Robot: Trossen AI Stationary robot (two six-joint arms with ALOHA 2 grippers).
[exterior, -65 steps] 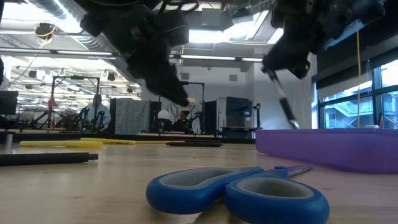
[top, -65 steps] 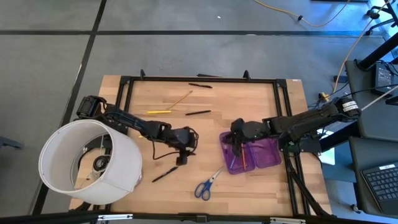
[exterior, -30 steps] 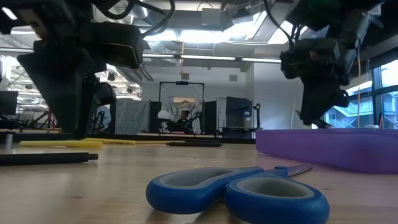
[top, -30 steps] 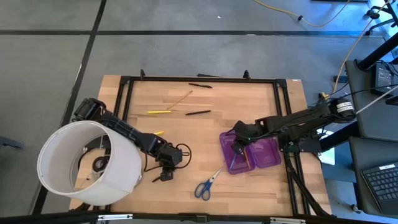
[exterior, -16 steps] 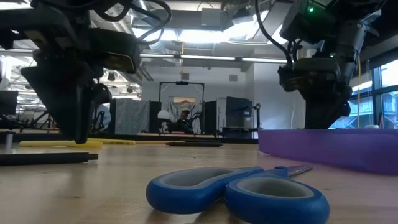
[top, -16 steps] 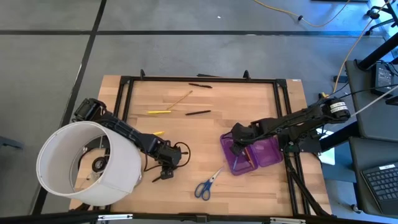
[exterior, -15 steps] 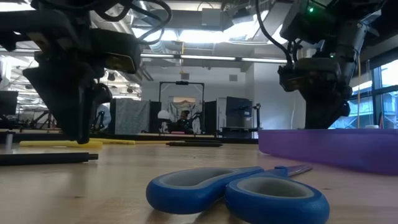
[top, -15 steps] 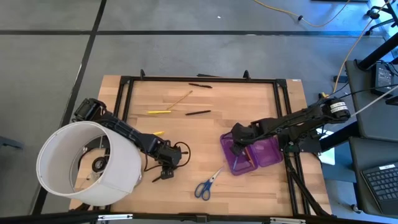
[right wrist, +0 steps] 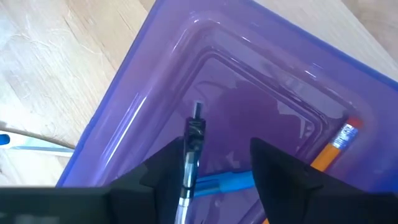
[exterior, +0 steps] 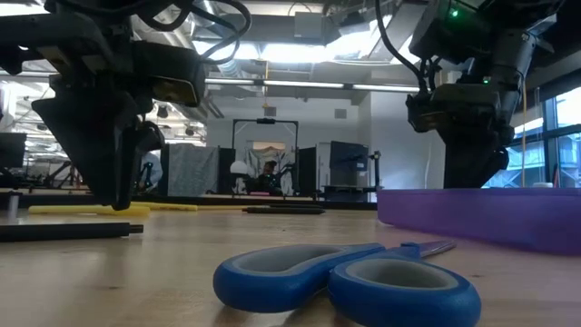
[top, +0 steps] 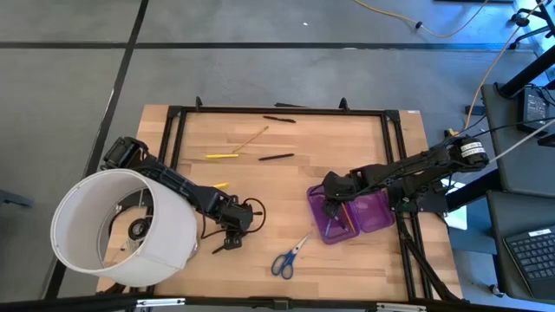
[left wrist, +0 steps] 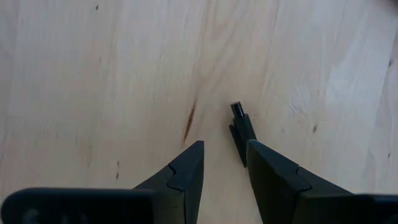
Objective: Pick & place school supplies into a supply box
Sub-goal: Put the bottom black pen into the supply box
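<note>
My left gripper (top: 231,234) points down at the table, open, over a black pen (left wrist: 240,132) that lies flat. The pen's end shows beside one finger's inner edge, and the rest runs under that finger. My right gripper (right wrist: 214,158) is open and low inside the purple supply box (top: 381,221). A black pen (right wrist: 191,140) sits close along one of its fingers. A blue pen (right wrist: 219,182) and an orange pencil (right wrist: 339,140) lie on the box floor. Blue-handled scissors (top: 289,256) lie flat near the table's near edge. My left gripper: I cannot tell whether its finger (left wrist: 273,174) touches the black pen, because that finger covers the pen's near part. My right gripper: the black pen lies along the inner side of one finger (right wrist: 165,171), the other finger stands clear, and I cannot tell whether they touch.
A big white lampshade (top: 121,227) stands over the table's near left corner beside my left arm. A yellow pencil (top: 221,156), a thin pencil (top: 251,137) and black pens (top: 276,157) (top: 279,118) lie on the far half. A black frame (top: 277,110) edges the table.
My right gripper has come down from above the box rim into the box and opened wider. My left gripper has sunk slightly toward the table over the black pen.
</note>
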